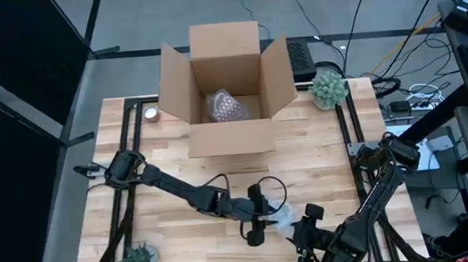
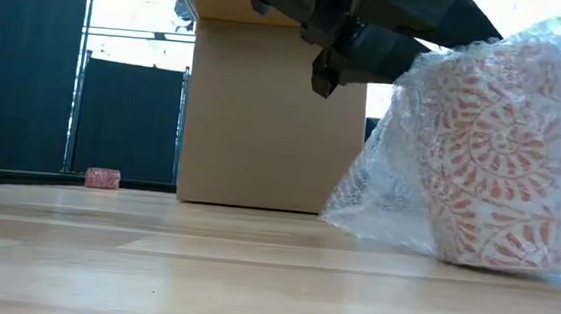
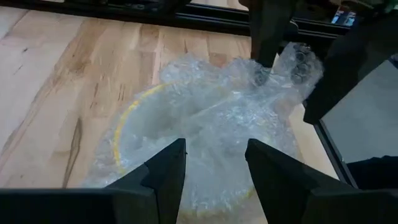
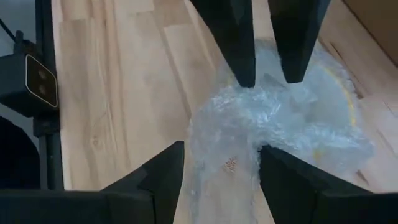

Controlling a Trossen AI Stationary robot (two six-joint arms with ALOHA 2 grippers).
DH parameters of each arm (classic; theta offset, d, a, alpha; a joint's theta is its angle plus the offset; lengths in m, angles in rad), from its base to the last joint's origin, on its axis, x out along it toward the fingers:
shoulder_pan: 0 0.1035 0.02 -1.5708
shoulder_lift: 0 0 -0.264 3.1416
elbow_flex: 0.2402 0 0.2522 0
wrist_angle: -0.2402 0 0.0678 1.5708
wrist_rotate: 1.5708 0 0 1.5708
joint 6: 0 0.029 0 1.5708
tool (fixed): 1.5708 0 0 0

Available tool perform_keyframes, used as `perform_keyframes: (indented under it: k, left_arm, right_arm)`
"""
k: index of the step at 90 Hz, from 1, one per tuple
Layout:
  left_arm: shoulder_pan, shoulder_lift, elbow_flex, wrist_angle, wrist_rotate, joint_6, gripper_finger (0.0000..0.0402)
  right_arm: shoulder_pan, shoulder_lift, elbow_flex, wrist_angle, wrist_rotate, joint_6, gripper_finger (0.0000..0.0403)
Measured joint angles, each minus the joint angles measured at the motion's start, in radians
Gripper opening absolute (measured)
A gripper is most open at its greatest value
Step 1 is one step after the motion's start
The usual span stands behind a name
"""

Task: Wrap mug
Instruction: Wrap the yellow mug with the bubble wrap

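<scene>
The mug, white with an orange-red leaf pattern, stands upright on the wooden table near its front edge, right of centre, partly covered in clear bubble wrap. The wrap bunches over the mug's top and trails down one side onto the table.

The left gripper hangs over the mug; in the left wrist view its fingers are spread apart above the wrap, holding nothing. The right gripper sits just beside the mug on the front-right side; its fingers are also parted, straddling a fold of the wrap without pinching it. In the right wrist view the left gripper's fingertips touch the top of the bunched wrap.

At the back of the table an open cardboard box holds another bubble-wrapped object. A small potted plant stands right of the box, and another plant sits at the front-left corner.
</scene>
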Motion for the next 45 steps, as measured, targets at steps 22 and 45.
perform_keyframes:
  k: [22,45]
  left_arm:
    - [0.000,0.014,0.002,0.019,0.004,-0.001,0.0160]
    - [0.000,0.016,0.000,0.038,0.009,0.000,0.0160]
  right_arm:
    - [0.011,0.000,0.000,-0.006,-0.032,0.021,0.0180]
    - [0.019,0.000,0.000,-0.010,-0.049,0.023,0.0180]
